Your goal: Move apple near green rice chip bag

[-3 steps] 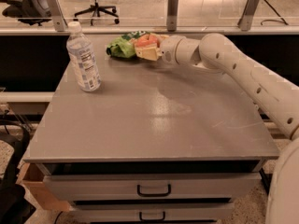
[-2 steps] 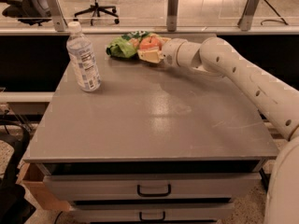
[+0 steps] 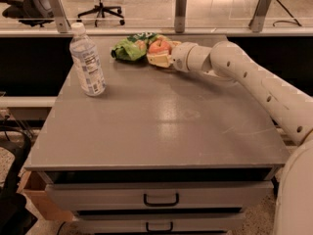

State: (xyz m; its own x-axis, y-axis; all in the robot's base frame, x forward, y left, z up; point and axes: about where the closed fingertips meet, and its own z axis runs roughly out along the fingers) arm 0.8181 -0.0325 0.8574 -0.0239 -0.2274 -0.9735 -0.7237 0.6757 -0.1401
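The red-orange apple (image 3: 159,46) is at the far edge of the grey table (image 3: 161,126), right beside the bright green rice chip bag (image 3: 128,49) and touching its right end. My gripper (image 3: 155,52) reaches in from the right and is opening around the apple, with one pale finger (image 3: 157,59) showing in front of it. The apple sits low, at or just above the tabletop. The far finger is hidden behind the apple.
A clear plastic water bottle (image 3: 87,60) with a white cap stands upright at the table's far left. My white arm (image 3: 254,84) crosses the right side of the table. Drawers (image 3: 160,199) are under the front edge. A glass barrier with posts (image 3: 180,4) runs behind the table.
The gripper and the apple have shifted slightly to the right and down, staying beside the green bag. The bottle and bag have not moved.
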